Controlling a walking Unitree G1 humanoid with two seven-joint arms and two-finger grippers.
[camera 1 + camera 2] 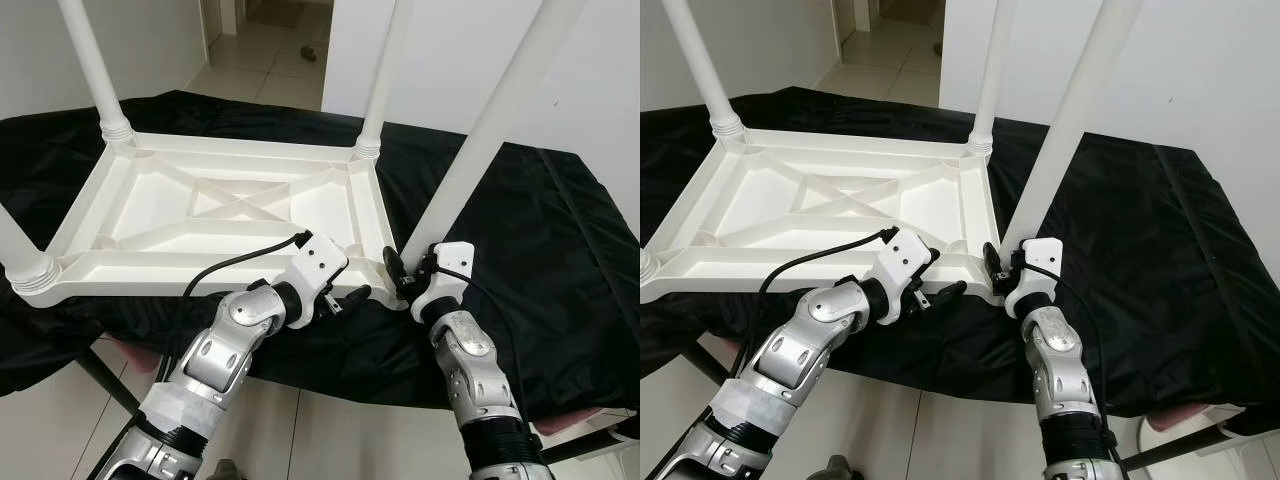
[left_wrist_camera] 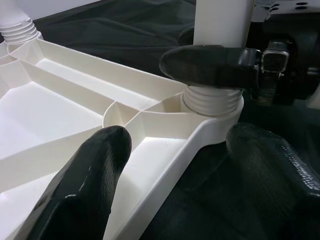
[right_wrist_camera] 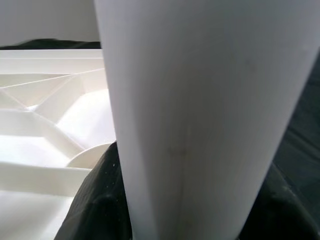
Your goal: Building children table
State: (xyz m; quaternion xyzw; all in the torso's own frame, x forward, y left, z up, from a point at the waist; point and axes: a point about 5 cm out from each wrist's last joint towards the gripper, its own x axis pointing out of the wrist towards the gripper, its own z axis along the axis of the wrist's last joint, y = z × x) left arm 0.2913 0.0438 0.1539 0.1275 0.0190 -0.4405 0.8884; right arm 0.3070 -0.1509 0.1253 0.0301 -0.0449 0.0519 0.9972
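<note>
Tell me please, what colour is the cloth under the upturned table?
Black, slightly glossy cloth, clearest in the left eye view beneath the white table.

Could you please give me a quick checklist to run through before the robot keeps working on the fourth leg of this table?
1. Tabletop upside down on the black cloth: ok.
2. Three other legs standing in their corner sockets: ok.
3. Right gripper closed on the near-right leg at its base: ok.
4. Left gripper open astride the tabletop's near rim beside that corner: ok.
5. Leg threads fully seated in the socket: cannot tell.
</note>
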